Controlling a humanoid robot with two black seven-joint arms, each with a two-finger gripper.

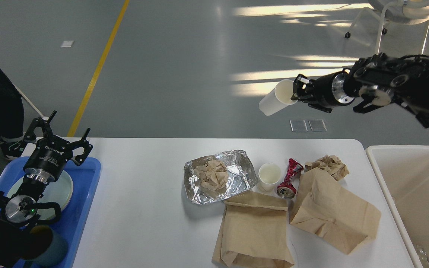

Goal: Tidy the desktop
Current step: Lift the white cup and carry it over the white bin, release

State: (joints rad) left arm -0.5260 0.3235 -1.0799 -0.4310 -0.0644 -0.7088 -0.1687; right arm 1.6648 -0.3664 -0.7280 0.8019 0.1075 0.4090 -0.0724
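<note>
Sharp, bright; sun-streaked floor (311,74)
</note>
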